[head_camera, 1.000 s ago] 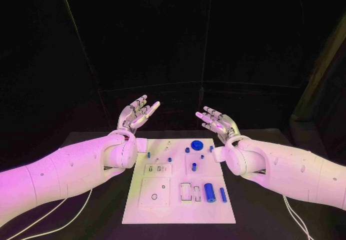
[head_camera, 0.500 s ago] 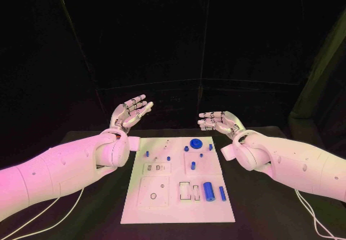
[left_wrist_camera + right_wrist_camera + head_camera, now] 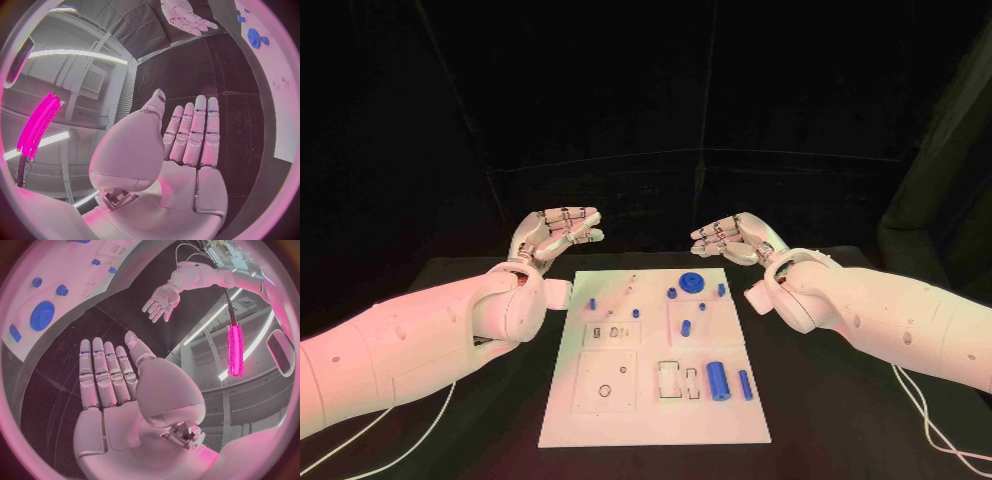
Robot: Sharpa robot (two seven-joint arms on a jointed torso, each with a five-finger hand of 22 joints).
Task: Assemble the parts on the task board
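Observation:
The white task board (image 3: 653,425) lies in the middle of the black table. On it are a round blue part (image 3: 691,281), several small blue pegs such as one (image 3: 589,303) near its far left, and a blue cylinder (image 3: 717,380) beside a thinner blue bar (image 3: 744,385). My left hand (image 3: 557,232) hovers beyond the board's far left corner and my right hand (image 3: 730,236) beyond its far right corner. Both hold nothing. In the wrist views the left hand (image 3: 187,145) and right hand (image 3: 112,385) have their fingers stretched out side by side.
Bare black table (image 3: 848,400) flanks the board on both sides. White cables (image 3: 935,420) trail under my arms near the front. The right wrist view shows my left hand (image 3: 160,300) across from the round blue part (image 3: 42,315); the left wrist view shows my right hand (image 3: 187,15).
Both hands have tipped forward, fingers going from pointing up to lying level. The parts on the board have not moved.

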